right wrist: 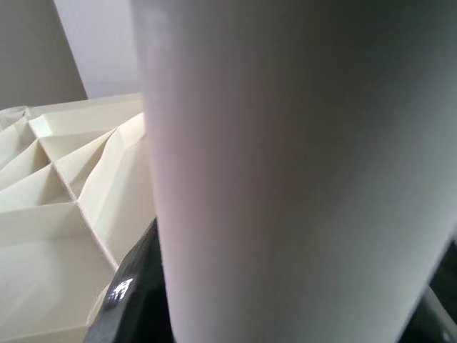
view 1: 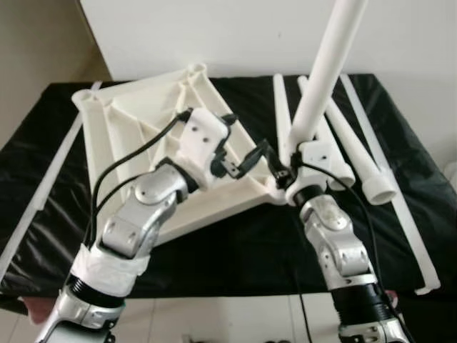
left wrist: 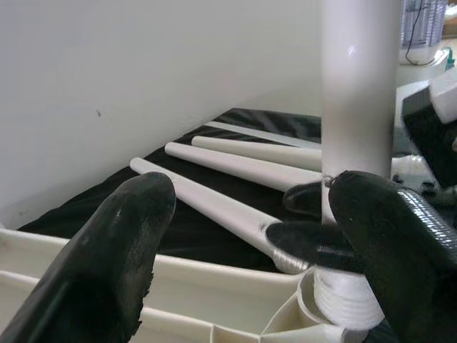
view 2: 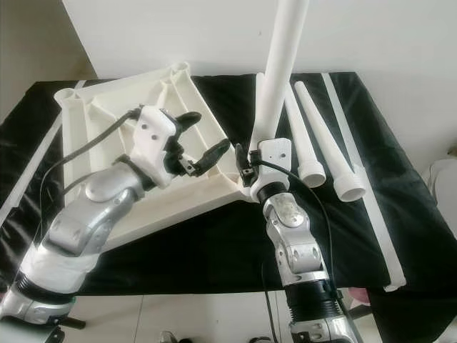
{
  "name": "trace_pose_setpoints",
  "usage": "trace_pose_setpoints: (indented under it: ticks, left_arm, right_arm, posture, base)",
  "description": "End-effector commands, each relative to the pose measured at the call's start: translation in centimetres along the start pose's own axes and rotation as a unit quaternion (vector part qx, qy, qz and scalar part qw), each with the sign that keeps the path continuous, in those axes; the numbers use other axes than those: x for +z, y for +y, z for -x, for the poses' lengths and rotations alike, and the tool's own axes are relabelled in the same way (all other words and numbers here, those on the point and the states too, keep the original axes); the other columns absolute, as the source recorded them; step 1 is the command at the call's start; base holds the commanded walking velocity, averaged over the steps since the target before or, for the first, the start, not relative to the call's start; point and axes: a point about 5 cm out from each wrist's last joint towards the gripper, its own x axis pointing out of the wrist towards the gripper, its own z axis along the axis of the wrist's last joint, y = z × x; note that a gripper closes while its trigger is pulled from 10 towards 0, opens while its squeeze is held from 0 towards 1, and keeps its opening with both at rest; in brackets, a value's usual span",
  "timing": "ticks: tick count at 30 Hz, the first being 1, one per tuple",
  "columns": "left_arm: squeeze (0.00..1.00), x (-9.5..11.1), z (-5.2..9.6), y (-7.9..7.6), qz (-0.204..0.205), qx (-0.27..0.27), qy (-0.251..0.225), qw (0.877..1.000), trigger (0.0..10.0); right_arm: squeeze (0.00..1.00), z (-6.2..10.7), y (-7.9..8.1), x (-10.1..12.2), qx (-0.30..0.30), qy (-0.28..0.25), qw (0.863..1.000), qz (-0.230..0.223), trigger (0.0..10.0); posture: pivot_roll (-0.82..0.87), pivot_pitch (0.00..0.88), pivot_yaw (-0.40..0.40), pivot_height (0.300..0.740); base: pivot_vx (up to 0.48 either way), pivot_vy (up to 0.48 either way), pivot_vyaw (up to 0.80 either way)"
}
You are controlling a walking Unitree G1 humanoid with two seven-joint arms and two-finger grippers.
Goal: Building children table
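Observation:
A white children's tabletop lies underside up on the black-covered table, its ribs showing. My right gripper is shut on a white table leg near its lower end. It holds the leg upright with the threaded end at the tabletop's near right corner socket. My left gripper hovers open just above the tabletop, a little left of that corner, with nothing between its fingers. In the right wrist view the leg stands close in front of the ribbed underside.
Three more white legs lie side by side on the black cloth to the right of the tabletop. A long white strip lies along the right edge and another along the left. A white wall stands behind the table.

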Motion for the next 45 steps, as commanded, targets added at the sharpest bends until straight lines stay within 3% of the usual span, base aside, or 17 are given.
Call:
trace_pose_setpoints:
  ticks: [1, 3, 4, 5, 6, 7, 8, 16, 21, 26, 31, 34, 36, 38, 45]
  left_arm:
    - [0.00, -0.6, 0.1, -0.4, 0.002, -0.036, 0.015, 0.999, 10.0]
    - [0.00, -0.6, 0.3, -0.3, 0.001, -0.035, 0.011, 0.999, 10.0]
    - [0.00, -0.6, 0.3, -0.3, 0.001, -0.033, 0.011, 0.999, 5.2]
    - [0.00, -0.6, 0.3, -0.2, 0.001, -0.032, 0.010, 0.999, 5.2]
    - [0.00, -0.6, 0.3, -0.2, 0.002, -0.031, 0.010, 0.999, 3.8]
    - [0.00, -0.6, 0.2, -0.2, 0.005, -0.030, 0.011, 0.999, 6.4]
    - [0.00, -0.6, 0.2, -0.1, 0.004, -0.030, 0.013, 0.999, 10.0]
    - [0.00, -0.6, 0.1, -0.1, 0.001, -0.032, 0.015, 0.999, 10.0]
    - [0.00, -0.6, 0.1, -0.2, 0.002, -0.035, 0.015, 0.999, 10.0]
    - [0.00, -0.5, 0.3, -0.2, 0.005, -0.032, 0.017, 0.999, 10.0]
    - [0.00, -0.6, 0.3, -0.3, 0.008, -0.033, 0.018, 0.999, 10.0]
    - [0.00, -0.5, 0.3, -0.5, 0.010, -0.037, 0.017, 0.999, 10.0]
    - [0.00, -0.5, 0.3, -0.7, 0.013, -0.042, 0.016, 0.999, 10.0]
    - [0.00, -0.5, 0.3, -0.8, 0.014, -0.044, 0.016, 0.999, 10.0]
    - [0.00, -0.7, 0.4, -1.3, 0.020, -0.054, 0.021, 0.998, 10.0]
  right_arm:
    - [0.00, 0.1, -0.3, 1.1, -0.010, -0.031, 0.999, -0.007, 10.0]
    - [0.00, 0.1, -0.5, 1.6, -0.012, -0.044, 0.999, -0.011, 10.0]
    - [0.00, 0.1, -0.5, 1.7, -0.012, -0.048, 0.999, -0.009, 10.0]
    - [0.00, 0.1, -0.6, 1.8, -0.012, -0.050, 0.999, -0.008, 10.0]
    - [0.00, 0.1, -0.6, 1.7, -0.012, -0.050, 0.999, -0.007, 10.0]
    - [0.00, 0.1, -0.7, 1.7, -0.011, -0.051, 0.999, -0.007, 10.0]
    - [0.00, 0.1, -0.7, 1.6, -0.009, -0.052, 0.999, -0.010, 10.0]
    - [0.00, 0.1, -0.2, 0.3, 0.016, -0.050, 0.999, -0.014, 10.0]
    - [0.00, 0.0, 0.6, -2.0, 0.046, -0.014, 0.999, 0.004, 10.0]
    - [0.00, 0.1, 0.4, -3.8, 0.043, 0.017, 0.999, 0.006, 10.0]
    - [0.00, 0.0, -0.3, -4.2, 0.018, 0.023, 1.000, -0.003, 10.0]
    - [0.00, -0.3, -1.2, -4.4, -0.004, 0.037, 0.999, 0.022, 10.0]
    - [0.00, -0.5, -0.9, -4.2, 0.021, 0.032, 0.995, 0.096, 10.0]
    - [0.00, -0.5, -0.7, -4.2, 0.033, 0.032, 0.992, 0.119, 10.0]
    - [0.00, 0.1, 0.1, -4.8, 0.092, 0.036, 0.986, 0.132, 10.0]
  posture:
    - [-0.05, 0.141, 0.039, 0.740]
    - [-0.05, 0.141, 0.043, 0.740]
    - [-0.05, 0.149, 0.045, 0.740]
    - [-0.05, 0.149, 0.045, 0.740]
    - [-0.05, 0.147, 0.045, 0.740]
    - [-0.05, 0.147, 0.046, 0.740]
    - [-0.05, 0.149, 0.047, 0.740]
    - [-0.05, 0.156, 0.054, 0.740]
    - [-0.04, 0.160, 0.053, 0.740]
    - [-0.04, 0.160, 0.051, 0.740]
    - [-0.04, 0.161, 0.053, 0.740]
    - [-0.04, 0.162, 0.051, 0.740]
    - [-0.05, 0.163, 0.048, 0.740]
    - [-0.05, 0.164, 0.047, 0.740]
    - [-0.05, 0.177, 0.045, 0.740]
  base:
    - [0.000, 0.000, 0.00]
    - [0.000, 0.000, 0.00]
    - [0.000, 0.000, 0.00]
    - [0.000, 0.000, 0.00]
    - [0.000, 0.000, 0.00]
    - [0.000, 0.000, 0.00]
    - [0.000, 0.000, 0.00]
    - [0.000, 0.000, 0.00]
    - [0.000, 0.000, 0.00]
    - [0.000, 0.000, 0.00]
    - [0.000, 0.000, 0.00]
    - [0.000, 0.000, 0.00]
    - [0.000, 0.000, 0.00]
    - [0.000, 0.000, 0.00]
    - [0.000, 0.000, 0.00]
